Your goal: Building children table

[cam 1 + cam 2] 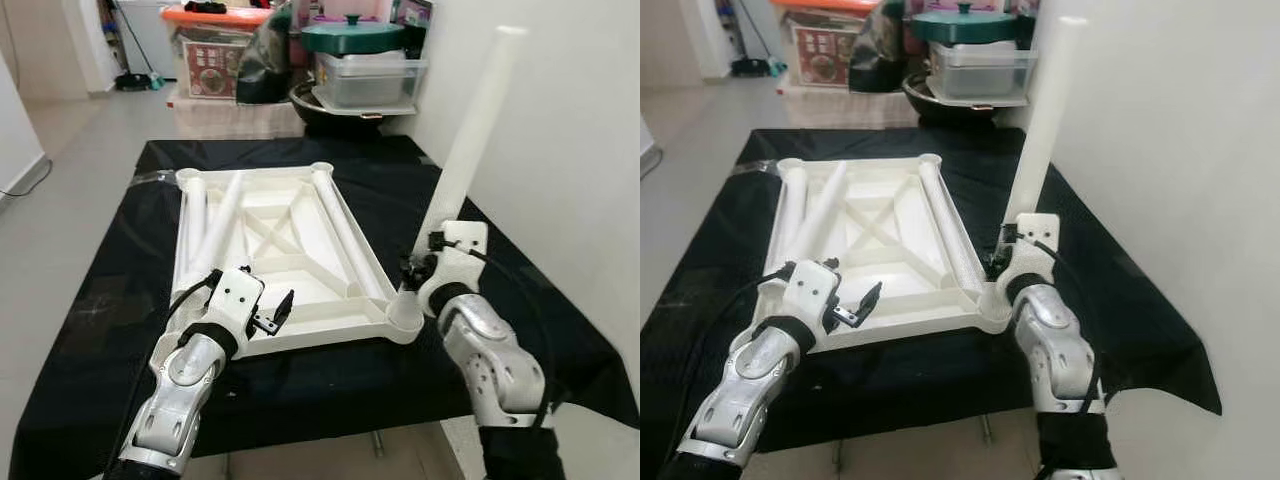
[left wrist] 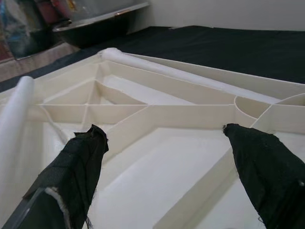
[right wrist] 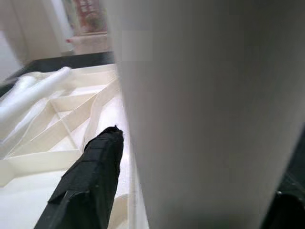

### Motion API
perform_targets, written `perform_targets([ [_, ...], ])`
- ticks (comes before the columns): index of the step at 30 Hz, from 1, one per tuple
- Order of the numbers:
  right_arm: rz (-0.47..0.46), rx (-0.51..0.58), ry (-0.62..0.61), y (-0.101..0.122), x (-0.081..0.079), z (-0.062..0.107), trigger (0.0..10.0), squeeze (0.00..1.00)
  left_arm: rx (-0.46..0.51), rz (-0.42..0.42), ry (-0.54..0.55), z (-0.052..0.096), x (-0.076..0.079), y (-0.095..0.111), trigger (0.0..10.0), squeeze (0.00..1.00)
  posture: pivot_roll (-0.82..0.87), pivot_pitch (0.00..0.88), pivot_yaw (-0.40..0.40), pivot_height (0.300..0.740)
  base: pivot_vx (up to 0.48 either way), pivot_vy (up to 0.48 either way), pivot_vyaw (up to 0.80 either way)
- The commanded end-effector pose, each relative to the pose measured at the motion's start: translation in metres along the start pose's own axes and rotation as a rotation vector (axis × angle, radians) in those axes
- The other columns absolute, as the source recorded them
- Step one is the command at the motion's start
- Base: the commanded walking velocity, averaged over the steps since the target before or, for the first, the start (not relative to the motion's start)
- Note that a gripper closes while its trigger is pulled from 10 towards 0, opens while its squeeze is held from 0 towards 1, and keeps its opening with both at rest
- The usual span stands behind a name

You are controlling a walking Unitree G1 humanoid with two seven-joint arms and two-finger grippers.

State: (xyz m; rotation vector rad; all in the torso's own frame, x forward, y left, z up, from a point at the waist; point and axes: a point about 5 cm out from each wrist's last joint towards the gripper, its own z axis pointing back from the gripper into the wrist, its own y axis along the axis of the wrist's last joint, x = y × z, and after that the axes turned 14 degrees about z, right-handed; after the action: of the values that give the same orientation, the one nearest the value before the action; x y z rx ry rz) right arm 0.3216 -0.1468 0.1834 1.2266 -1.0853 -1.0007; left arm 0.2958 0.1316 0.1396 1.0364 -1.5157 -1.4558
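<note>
A white tabletop [image 1: 318, 336] lies upside down on the black-clothed table [image 1: 400, 170]. Two loose white legs [image 1: 222, 225] rest in its left part and another leg [image 1: 340, 235] along its right side. My right gripper [image 1: 412, 270] is shut on a fourth leg [image 1: 470, 130], which stands nearly upright and leans a little to the right. Its lower end is at the near right corner socket [image 1: 404, 318]. In the right wrist view that leg [image 3: 209, 114] spans the gap between the fingers [image 3: 90, 181]. My left gripper [image 1: 273, 312] hovers open over the tabletop's near left edge, ribs [image 2: 157, 114] showing between its fingers.
Storage boxes [image 1: 215, 55], a green-lidded pot [image 1: 352, 35] and a clear bin [image 1: 368, 78] crowd a cloth-covered stand beyond the table's far end. A white wall [image 1: 560, 150] runs close along the right. Bare floor [image 1: 70, 190] lies to the left.
</note>
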Motion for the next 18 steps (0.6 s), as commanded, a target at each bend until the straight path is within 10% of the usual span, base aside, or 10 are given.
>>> perform_targets([
  [1, -0.042, 0.078, 0.12, 0.015, -0.01, -0.003, 10.0, 0.0, -0.004, -0.002, -0.012, -0.001, 0.003, -0.001, 10.0, 0.0, 0.03, 0.0, -0.084, 0.74, 0.0, 0.0, 0.0],
  [5, -0.057, 0.279, 0.512, 0.047, -0.031, 0.015, 10.0, 0.0, -0.003, 0.0, -0.012, -0.001, 0.003, -0.001, 10.0, 0.0, 0.03, 0.0, -0.088, 0.74, 0.0, 0.0, 0.0],
  [11, 0.002, 0.242, 0.789, 0.037, -0.054, 0.035, 10.0, 0.0, -0.005, 0.0, -0.005, 0.0, 0.002, -0.002, 10.0, 0.0, 0.04, 0.0, -0.1, 0.74, 0.0, 0.0, 0.0],
  [12, 0.036, 0.202, 0.79, 0.027, -0.057, 0.034, 4.0, 0.0, -0.005, -0.001, -0.002, 0.0, 0.002, -0.002, 10.0, 0.0, 0.05, 0.0, -0.101, 0.74, 0.0, 0.0, 0.0],
  [13, 0.036, 0.202, 0.79, 0.027, -0.057, 0.034, 4.0, 0.0, -0.005, -0.001, -0.002, 0.0, 0.002, -0.002, 10.0, 0.0, 0.05, 0.0, -0.101, 0.74, 0.0, 0.0, 0.0],
  [14, 0.063, 0.145, 0.766, 0.014, -0.06, 0.031, 0.0, 0.0, -0.004, -0.002, 0.001, 0.0, 0.001, -0.002, 10.0, 0.0, 0.05, 0.0, -0.101, 0.74, 0.0, 0.0, 0.0],
  [18, 0.044, 0.075, 0.671, 0.004, -0.053, 0.023, 0.0, 0.0, -0.006, -0.001, 0.002, 0.002, 0.001, -0.002, 10.0, 0.0, 0.04, 0.0, -0.094, 0.74, 0.0, 0.0, 0.0],
])
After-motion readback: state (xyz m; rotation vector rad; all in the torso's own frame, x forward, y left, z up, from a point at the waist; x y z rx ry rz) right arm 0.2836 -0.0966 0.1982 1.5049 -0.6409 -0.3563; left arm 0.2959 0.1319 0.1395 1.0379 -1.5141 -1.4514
